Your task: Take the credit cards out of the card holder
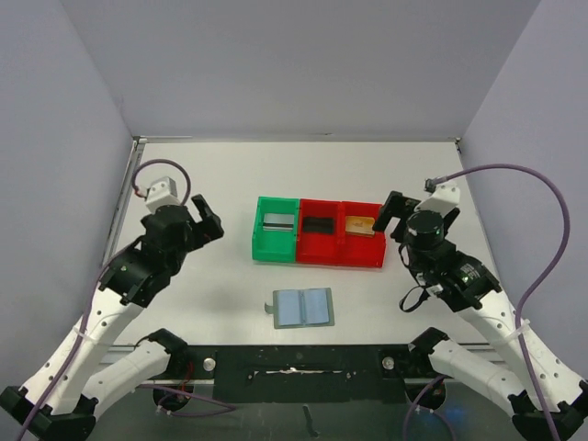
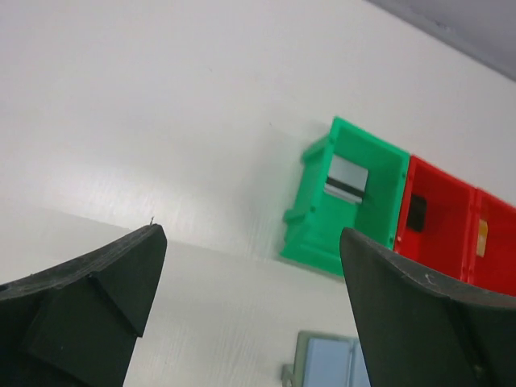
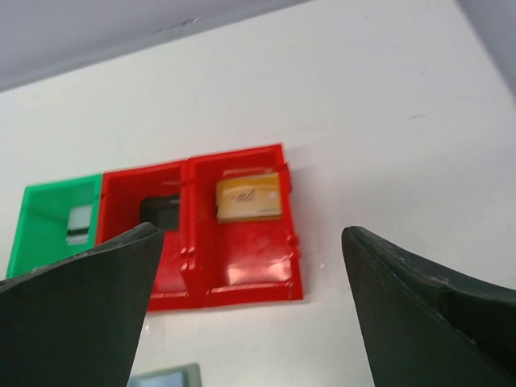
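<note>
A: What sort of place is this?

B: A robotics lab test cell. A white table (image 1: 211, 308) stands boxed in by plain grey walls (image 1: 303, 64) behind it and at both sides.

A: What else shows that?

B: A left robot arm (image 1: 138, 271) and a right robot arm (image 1: 464, 285) are bolted at the table's near edge, trailing purple cables (image 1: 561, 216).

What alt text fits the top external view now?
The card holder lies open near the front edge of the table. Behind it sit a green bin and two red bins; left gripper and right gripper hover open, empty.
</note>
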{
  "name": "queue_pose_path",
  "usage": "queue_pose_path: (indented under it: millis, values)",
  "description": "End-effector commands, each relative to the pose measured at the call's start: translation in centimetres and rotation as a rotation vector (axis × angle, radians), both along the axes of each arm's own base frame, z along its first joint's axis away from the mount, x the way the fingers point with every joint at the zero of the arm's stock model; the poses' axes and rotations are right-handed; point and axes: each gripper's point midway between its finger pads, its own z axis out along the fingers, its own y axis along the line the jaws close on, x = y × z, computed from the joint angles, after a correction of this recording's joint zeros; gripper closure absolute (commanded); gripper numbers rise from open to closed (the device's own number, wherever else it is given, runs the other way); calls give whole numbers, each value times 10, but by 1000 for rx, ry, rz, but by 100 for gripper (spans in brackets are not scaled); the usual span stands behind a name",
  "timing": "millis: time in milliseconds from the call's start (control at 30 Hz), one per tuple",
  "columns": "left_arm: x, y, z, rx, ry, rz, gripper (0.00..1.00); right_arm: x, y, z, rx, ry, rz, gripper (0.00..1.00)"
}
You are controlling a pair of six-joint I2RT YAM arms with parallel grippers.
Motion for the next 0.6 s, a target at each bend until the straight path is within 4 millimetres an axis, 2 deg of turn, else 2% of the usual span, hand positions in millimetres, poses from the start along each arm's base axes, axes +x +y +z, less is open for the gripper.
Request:
queue_pose_path:
  millis: [0,133,300,400,567]
  values:
    - [0,46,57,103,-67,168,11,4,-8,54,-39,-72,47,2]
    - [-8,66,87,112,-110,261,11,-10,0,93,12,-194,145,2]
    - [-14,74,102,133,-154,265,11,-27,4,128,45,-293,227,2]
    - [-13,75,104,149,-157,264,11,-29,4,130,41,-299,241,3]
    - [-8,76,97,161,-130,294,11,-23,0,114,15,-251,202,2]
